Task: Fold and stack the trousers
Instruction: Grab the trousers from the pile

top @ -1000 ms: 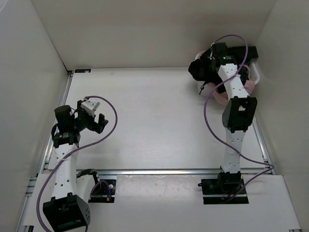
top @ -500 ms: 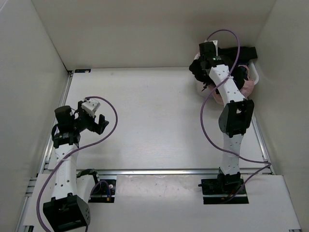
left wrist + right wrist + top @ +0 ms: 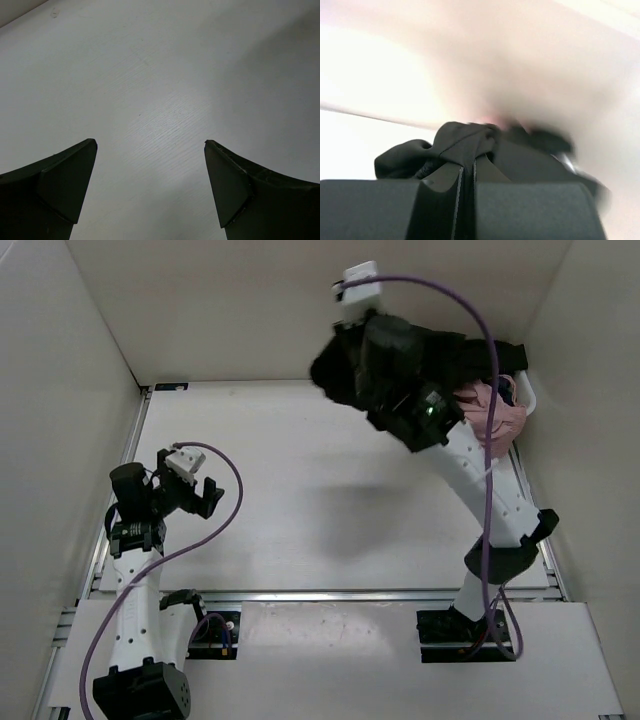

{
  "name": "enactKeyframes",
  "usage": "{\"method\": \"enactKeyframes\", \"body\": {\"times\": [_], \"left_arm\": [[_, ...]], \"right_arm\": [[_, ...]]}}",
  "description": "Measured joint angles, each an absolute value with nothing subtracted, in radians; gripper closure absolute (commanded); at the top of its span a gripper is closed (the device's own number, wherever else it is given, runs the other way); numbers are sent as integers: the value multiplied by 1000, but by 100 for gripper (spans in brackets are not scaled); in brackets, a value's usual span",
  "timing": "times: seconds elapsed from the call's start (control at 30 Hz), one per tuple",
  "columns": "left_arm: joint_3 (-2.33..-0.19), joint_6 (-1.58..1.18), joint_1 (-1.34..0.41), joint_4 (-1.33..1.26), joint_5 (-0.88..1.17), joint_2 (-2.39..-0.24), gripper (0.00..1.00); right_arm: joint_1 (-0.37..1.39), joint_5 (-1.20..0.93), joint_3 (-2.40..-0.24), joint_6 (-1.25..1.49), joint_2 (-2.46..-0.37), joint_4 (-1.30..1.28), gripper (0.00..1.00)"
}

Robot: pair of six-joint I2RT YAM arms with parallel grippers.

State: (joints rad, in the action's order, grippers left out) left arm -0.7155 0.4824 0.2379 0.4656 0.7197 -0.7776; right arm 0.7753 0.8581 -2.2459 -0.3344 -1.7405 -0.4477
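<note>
Retrieval step: I am holding a bunch of the black trousers (image 3: pixel 335 375) pinched in my shut right jaws, high over the far tabletop (image 3: pixel 300 500), while my left jaws are gaping wide and empty, and the next move, I judge, is calling for spreading them flat.
</note>
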Motion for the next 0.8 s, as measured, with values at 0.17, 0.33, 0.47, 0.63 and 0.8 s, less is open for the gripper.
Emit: {"method": "enactKeyframes", "body": {"times": [0.17, 0.33, 0.47, 0.63, 0.8], "left_arm": [[-723, 407, 237, 433, 606, -761, 0], [-794, 318, 237, 387, 447, -758, 0], [-876, 274, 237, 354, 353, -751, 0], [-931, 253, 237, 313, 322, -744, 0], [-931, 278, 236, 306, 376, -755, 0]], "right_arm": [[1146, 759, -2302, -477, -1728, -271, 100], [1219, 638, -2354, -396, -1731, -180, 100], [1195, 562, -2361, -251, -1727, -146, 100], [1185, 461, -2360, -117, -1727, -146, 100], [968, 482, -2311, 216, -1706, -284, 100]]}}
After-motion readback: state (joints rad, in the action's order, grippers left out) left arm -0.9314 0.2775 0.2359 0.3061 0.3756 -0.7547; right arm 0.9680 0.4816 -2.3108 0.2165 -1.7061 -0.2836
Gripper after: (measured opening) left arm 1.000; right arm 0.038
